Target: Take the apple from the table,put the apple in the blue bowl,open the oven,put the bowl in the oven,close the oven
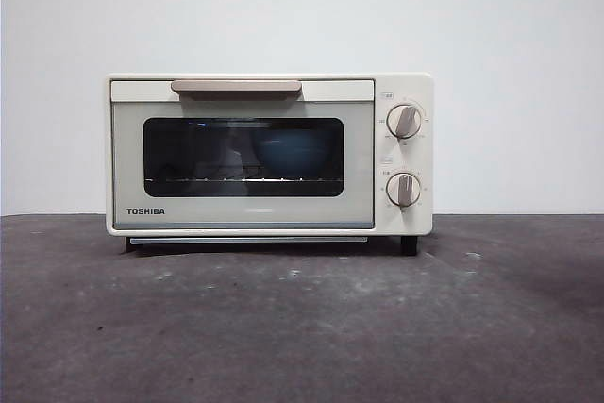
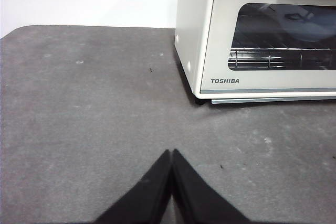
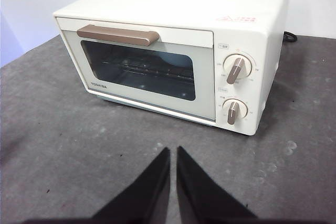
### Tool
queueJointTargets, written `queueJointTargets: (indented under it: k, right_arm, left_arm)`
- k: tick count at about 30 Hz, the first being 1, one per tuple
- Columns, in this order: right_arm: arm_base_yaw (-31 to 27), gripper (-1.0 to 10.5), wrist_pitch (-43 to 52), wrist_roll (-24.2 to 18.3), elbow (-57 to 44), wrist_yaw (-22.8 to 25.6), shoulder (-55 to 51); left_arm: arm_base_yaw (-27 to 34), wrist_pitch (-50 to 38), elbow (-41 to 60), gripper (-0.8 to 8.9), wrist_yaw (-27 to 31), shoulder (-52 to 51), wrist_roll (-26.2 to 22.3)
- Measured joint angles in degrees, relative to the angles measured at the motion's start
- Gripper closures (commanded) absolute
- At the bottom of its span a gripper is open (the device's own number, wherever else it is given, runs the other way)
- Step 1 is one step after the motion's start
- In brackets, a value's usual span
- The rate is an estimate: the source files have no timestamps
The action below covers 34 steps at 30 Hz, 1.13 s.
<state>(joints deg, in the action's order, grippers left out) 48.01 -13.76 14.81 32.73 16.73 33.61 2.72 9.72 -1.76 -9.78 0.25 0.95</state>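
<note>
The left gripper (image 2: 171, 153) is hovering low over the dark grey, rough table (image 2: 94, 119) with its black jaws pressed together, empty; the right gripper (image 3: 173, 150) is waiting likewise, jaws a sliver apart, clear of the cream-white Toshiba toaster oven (image 3: 184, 19); its door is sitting flush, so the task looks finished, and the arms should be keeping off the beige bar handle (image 1: 236, 87); only the front view is showing the wide matte blue bowl (image 1: 288, 153) plainly behind the glass; the apple is not visible.
</note>
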Motion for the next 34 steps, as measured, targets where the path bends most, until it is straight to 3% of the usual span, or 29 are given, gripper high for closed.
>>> queueJointTargets:
  k: [4,7,12,18,26,34]
  right_arm:
    - [-1.7,9.4,-0.2,-0.8,-0.1,0.5,-1.6]
    - [-7.6,9.4,-0.1,-1.6,-0.1,-0.4,-4.4]
    - [-21.0,9.4,0.0,-3.6,-1.1,-10.5,-8.1]
    - [-35.7,9.4,0.4,-10.0,-5.3,-18.4,-14.2]
    - [-45.1,9.4,8.8,-13.1,-17.3,-18.7,-23.8]
    - [-48.7,9.4,10.5,-13.2,-25.9,-18.7,-29.9]
  left_arm:
    - [0.0,0.0,0.0,8.06,0.0,0.0,0.0]
    - [0.0,0.0,0.0,8.06,0.0,0.0,0.0]
    - [0.0,0.0,0.0,8.06,0.0,0.0,0.0]
    - [0.0,0.0,0.0,8.06,0.0,0.0,0.0]
    - [0.0,0.0,0.0,8.06,0.0,0.0,0.0]
    - [0.0,0.0,0.0,8.06,0.0,0.0,0.0]
